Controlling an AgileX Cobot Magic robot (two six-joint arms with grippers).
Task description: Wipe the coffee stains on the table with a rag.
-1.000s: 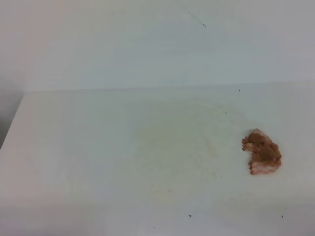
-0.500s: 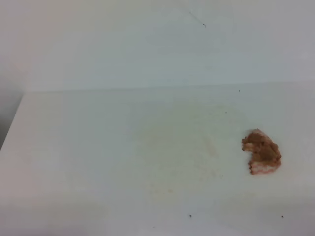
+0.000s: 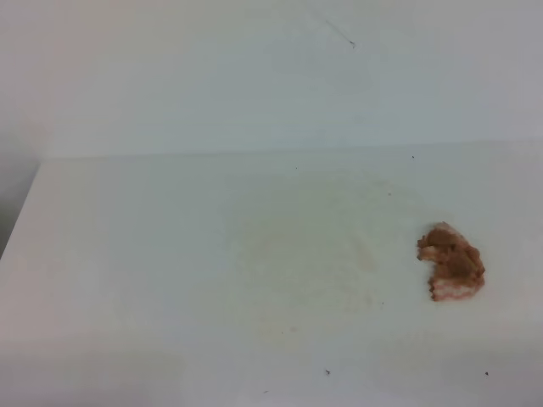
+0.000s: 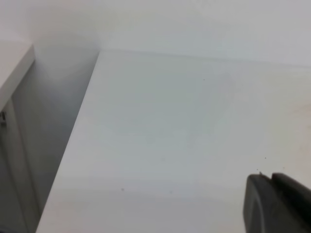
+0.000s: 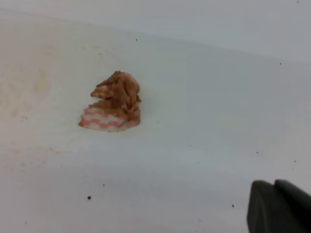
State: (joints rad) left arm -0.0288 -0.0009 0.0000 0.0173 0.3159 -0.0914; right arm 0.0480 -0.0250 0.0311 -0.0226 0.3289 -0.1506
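Desk (image 3: pixel 153 280): smooth white top, matt w/ faint sheen, prob. laminate; few tiny dark specks. Coffee stains (image 3: pixel 297 254): thin dried-looking yellowish film, flat, no gloss. Rag (image 3: pixel 452 261): crumpled soft cloth, rough wrinkly texture, brown-soaked on top, pale pink-white at edges. Right gripper (image 5: pixel 279 206) & left gripper (image 4: pixel 277 201): dark matt plastic-looking tips, smooth.

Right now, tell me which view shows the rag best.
The right wrist view: the rag sits close and sharp, brown crumpled top over pale pink edges, lying free on the table. The exterior high view shows it smaller and blurrier, at right. The left wrist view misses it.
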